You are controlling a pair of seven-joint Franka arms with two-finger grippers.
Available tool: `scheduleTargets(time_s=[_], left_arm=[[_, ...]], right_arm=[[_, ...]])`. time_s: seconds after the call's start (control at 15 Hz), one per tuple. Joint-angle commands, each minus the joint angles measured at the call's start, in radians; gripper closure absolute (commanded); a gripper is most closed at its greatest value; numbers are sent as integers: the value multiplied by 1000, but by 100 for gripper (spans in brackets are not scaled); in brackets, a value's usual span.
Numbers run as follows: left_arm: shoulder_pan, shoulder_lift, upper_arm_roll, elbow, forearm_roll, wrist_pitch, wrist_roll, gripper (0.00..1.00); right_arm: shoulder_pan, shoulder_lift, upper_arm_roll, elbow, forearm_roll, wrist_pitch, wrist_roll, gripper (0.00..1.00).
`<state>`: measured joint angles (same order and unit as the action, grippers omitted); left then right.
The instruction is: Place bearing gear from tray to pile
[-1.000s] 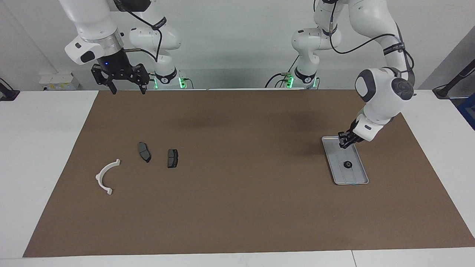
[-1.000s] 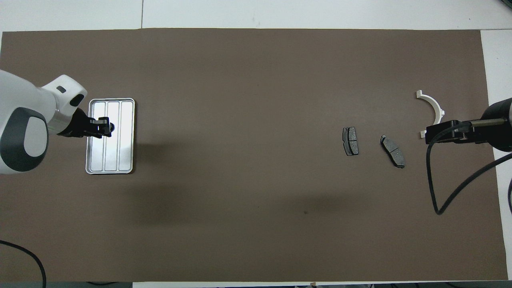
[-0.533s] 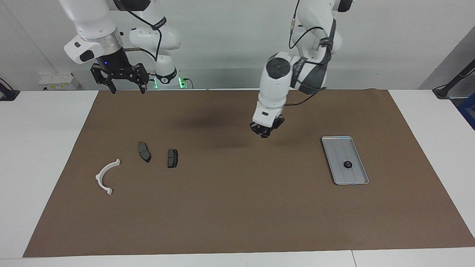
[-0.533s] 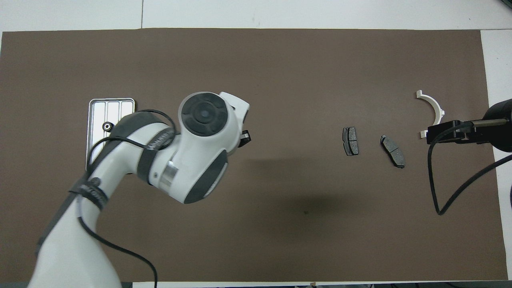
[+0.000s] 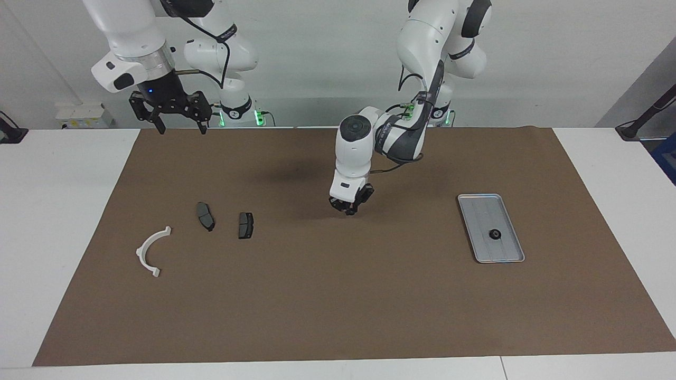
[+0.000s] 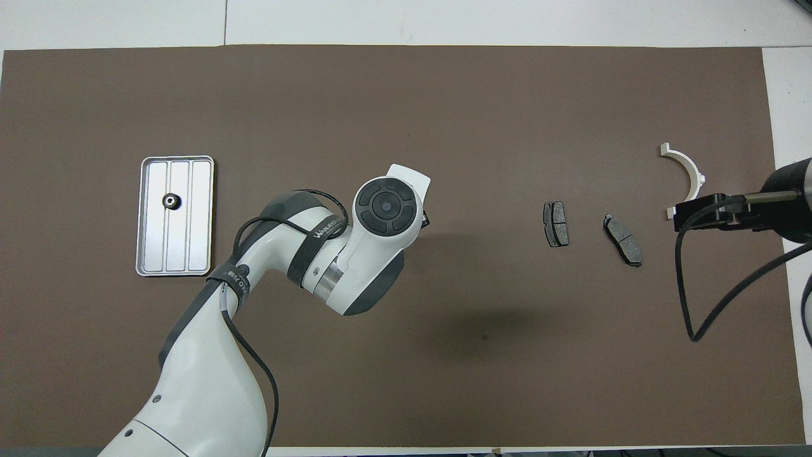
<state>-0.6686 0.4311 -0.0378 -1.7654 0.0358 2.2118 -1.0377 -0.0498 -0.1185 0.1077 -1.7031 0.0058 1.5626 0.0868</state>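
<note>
Starting up close to the robots: the right gripper hangs in the air over the mat's edge at the right arm's end, fingers spread wide with nothing between them. That arm is just waiting.

A bit farther out, the left gripper is low over the bare middle of the brown mat, between the tray and the pile and well apart from both. It points down and its fingers look pressed close together, but I honestly can't tell if they're fully shut or pinching anything. In the overhead view the arm's own wrist covers almost all of it.

Farther out again, the tray sits flat toward the left arm's end of the table. The little dark gear is lying in it, on the middle rib, alone and untouched.

At the right arm's end is the pile: 2 dark brake pads side by side but not touching, and the white half-ring bracket a little farther from the robots than the pads, nearer the mat's edge.
</note>
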Motion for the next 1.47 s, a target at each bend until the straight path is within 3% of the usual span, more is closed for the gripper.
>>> scheduleTargets(time_s=[0.0, 0.2, 0.4, 0.47, 0.53, 0.73, 0.93, 1.07, 1.2, 1.4], left_arm=[[-14, -17, 7, -55, 24, 60, -31, 100], [-19, -22, 9, -117, 24, 130, -35, 100], [-23, -28, 9, -137, 24, 137, -36, 100], [-22, -28, 9, -135, 26, 132, -33, 41], [-20, -29, 10, -123, 26, 112, -28, 0], [18, -92, 18, -46, 26, -51, 28, 0], [173, -263, 18, -43, 23, -197, 258, 0], [332, -320, 16, -39, 13, -268, 512, 0], [458, -328, 18, -19, 13, -299, 719, 0], [616, -318, 19, -23, -48, -247, 956, 2]], right_arm=[[16, -20, 3, -108, 0, 106, 48, 0], [74, 17, 3, -200, 0, 261, 129, 0], [123, 114, 3, -211, -1, 374, 226, 0], [131, 146, 3, -211, -1, 411, 241, 0], [136, 170, 3, -211, -1, 445, 248, 0], [160, 244, 3, -211, -1, 525, 304, 0], [195, 307, 3, -210, -1, 606, 361, 0], [240, 353, 3, -195, -1, 646, 433, 0], [307, 404, 3, -158, -3, 685, 581, 0], [393, 479, 1, -55, -13, 660, 769, 0]])
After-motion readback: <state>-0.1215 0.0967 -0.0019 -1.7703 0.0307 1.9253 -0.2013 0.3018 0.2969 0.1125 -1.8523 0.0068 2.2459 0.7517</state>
